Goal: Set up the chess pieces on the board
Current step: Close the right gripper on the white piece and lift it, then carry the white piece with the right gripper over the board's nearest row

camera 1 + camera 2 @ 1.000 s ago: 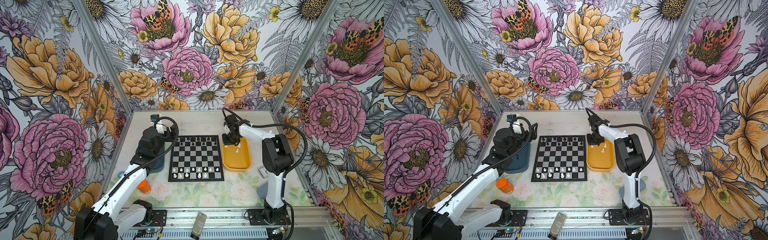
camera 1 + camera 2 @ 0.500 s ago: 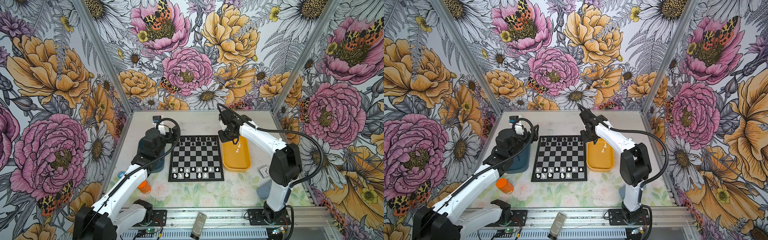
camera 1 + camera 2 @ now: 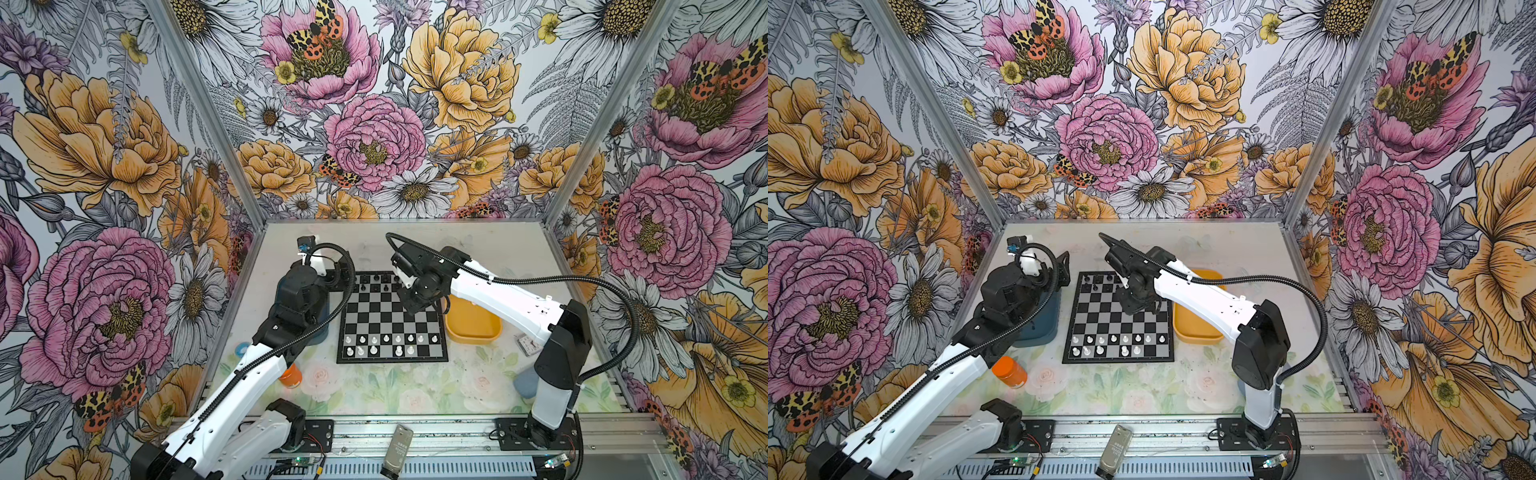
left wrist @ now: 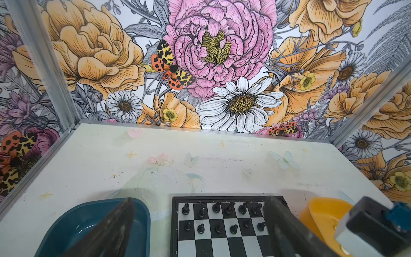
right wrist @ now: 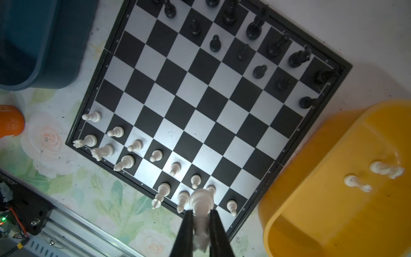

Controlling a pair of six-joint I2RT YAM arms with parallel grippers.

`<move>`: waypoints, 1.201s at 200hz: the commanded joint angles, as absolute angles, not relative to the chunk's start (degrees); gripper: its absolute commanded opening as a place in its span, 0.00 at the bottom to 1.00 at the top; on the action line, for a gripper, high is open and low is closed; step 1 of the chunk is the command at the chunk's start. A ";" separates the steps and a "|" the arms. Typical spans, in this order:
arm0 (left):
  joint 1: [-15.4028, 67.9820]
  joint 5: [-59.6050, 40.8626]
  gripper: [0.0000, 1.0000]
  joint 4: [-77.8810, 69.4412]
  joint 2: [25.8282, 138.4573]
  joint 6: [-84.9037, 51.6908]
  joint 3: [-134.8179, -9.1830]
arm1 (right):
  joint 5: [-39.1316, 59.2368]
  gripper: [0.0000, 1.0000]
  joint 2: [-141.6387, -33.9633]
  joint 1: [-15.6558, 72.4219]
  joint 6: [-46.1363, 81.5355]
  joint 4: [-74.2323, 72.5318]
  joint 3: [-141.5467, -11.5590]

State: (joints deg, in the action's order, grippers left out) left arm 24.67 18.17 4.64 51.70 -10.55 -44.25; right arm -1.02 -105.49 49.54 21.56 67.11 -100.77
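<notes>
The right gripper (image 5: pixel 201 212) is clamped shut on one of the small white plastic chess pieces (image 5: pixel 201 199), pinched high on its body. The piece's long axis runs in line with the fingers, with its round base pointing away from them toward the square black-and-silver chessboard (image 5: pixel 189 89). It therefore hangs roughly upright, though its top is too blurred to tell which figure it is.

In both top views this wrist sits over the right side of the board (image 3: pixel 392 318), above its middle in the frame. The white ranks (image 3: pixel 386 345) stand along the board's lower edge, so the gap to be filled lies down-frame from the gripper. The pawn row looks full. The back row shows five figures, leaving three squares bare: one near its middle and two at its right end.

Just right of the board is the shallow yellow plastic tray (image 3: pixel 473 336), and the right wrist view shows two more white figures (image 5: pixel 358 183) standing upright in it.

The left gripper (image 4: pixel 199 199) stands wide open and holds nothing. It is at the board's upper-left corner in a top view, beside the dark blue plastic tray (image 4: pixel 89 211) and above the small black pieces (image 4: pixel 230 228). The right arm is judged nearer to the bare squares, and it already has the piece.
</notes>
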 commanded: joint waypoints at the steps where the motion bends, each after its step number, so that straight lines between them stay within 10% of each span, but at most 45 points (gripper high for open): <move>1: 25.27 22.63 0.92 6.81 48.46 -11.60 -45.63 | -1.71 0.00 -107.42 52.72 24.39 67.57 -103.39; 240: 31.16 29.16 0.96 8.09 40.69 -8.28 -42.71 | 1.92 0.00 -115.90 60.59 26.98 62.63 -99.85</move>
State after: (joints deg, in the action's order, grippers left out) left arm 30.63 27.68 7.60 40.97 -9.80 -43.42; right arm 0.95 -114.19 60.36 26.13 64.07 -100.36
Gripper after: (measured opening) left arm 0.962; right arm 0.119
